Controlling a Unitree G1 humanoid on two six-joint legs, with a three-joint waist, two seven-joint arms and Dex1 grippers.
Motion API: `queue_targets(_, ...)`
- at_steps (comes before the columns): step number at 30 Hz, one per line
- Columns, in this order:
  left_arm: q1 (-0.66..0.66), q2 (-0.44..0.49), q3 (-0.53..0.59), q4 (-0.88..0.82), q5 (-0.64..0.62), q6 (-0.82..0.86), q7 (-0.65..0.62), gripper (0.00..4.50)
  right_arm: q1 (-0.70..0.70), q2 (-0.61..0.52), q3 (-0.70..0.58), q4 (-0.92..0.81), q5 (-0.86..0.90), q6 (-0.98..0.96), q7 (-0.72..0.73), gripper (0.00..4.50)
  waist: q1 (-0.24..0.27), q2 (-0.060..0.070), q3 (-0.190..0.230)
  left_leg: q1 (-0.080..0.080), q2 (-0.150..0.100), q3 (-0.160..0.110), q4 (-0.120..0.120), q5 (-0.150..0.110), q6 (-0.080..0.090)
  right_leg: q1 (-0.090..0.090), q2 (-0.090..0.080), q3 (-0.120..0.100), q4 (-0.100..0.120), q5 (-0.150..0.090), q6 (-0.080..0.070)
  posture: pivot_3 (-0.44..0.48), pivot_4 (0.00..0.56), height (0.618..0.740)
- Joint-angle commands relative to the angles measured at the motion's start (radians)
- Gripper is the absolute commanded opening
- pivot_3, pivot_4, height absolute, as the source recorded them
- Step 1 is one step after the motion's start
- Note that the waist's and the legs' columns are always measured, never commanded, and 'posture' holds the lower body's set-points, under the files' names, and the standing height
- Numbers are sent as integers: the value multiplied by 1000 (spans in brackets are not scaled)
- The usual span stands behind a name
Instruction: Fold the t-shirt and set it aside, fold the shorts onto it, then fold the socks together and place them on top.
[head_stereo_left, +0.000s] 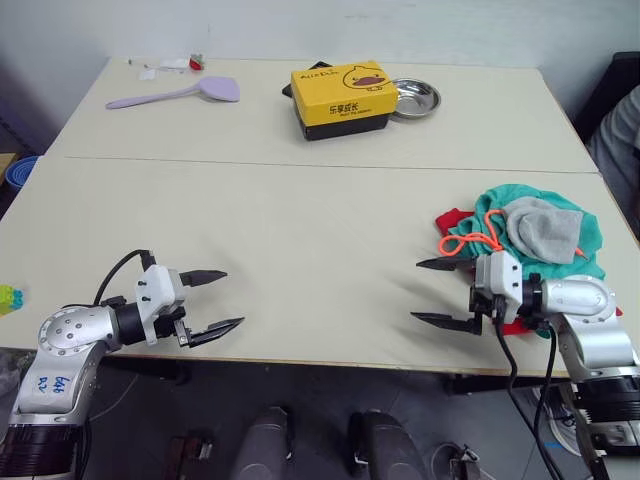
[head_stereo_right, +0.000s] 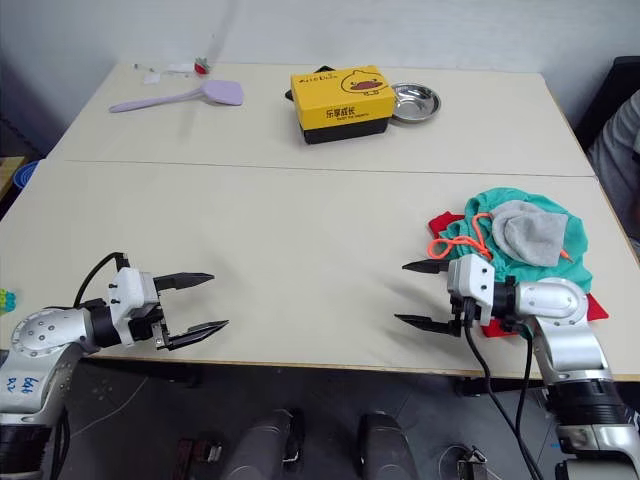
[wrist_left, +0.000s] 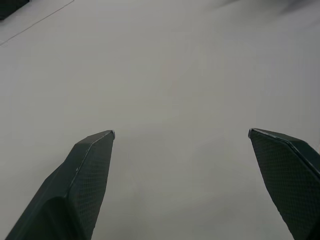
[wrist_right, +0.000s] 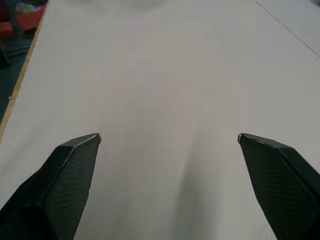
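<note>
At the table's right edge lies a pile of clothes. The red t-shirt (head_stereo_left: 453, 220) is at the bottom, with just its edges peeking out. The teal shorts (head_stereo_left: 590, 238) lie bunched on it, their orange drawstring (head_stereo_left: 470, 240) trailing to the left. Light grey socks (head_stereo_left: 545, 230) rest on top. My right gripper (head_stereo_left: 430, 292) stands open just left of the pile, above bare table, holding nothing. My left gripper (head_stereo_left: 222, 298) hovers open over the front left of the table, far from the clothes.
At the back of the table (head_stereo_left: 300, 220) stand a yellow and black box (head_stereo_left: 343, 98), a metal bowl (head_stereo_left: 414, 97) to its right and a lilac spatula (head_stereo_left: 178, 95) to its left. A person's sleeve (head_stereo_left: 622, 150) shows at the far right edge.
</note>
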Motion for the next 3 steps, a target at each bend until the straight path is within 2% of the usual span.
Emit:
queue_targets(1,-19,-1,14,20,17,-47,15,4500,21,26,-7,54,-1,-81,-10,4474,-1,0,0,0,0,0,0,0,0,0,0,0,0,0,0,0,150,740)
queue_targets(3,-30,-11,5,29,18,-64,16,4500,34,41,-8,67,-9,-108,-26,4474,-2,0,0,0,0,0,0,0,0,0,0,0,0,1,-1,0,150,740)
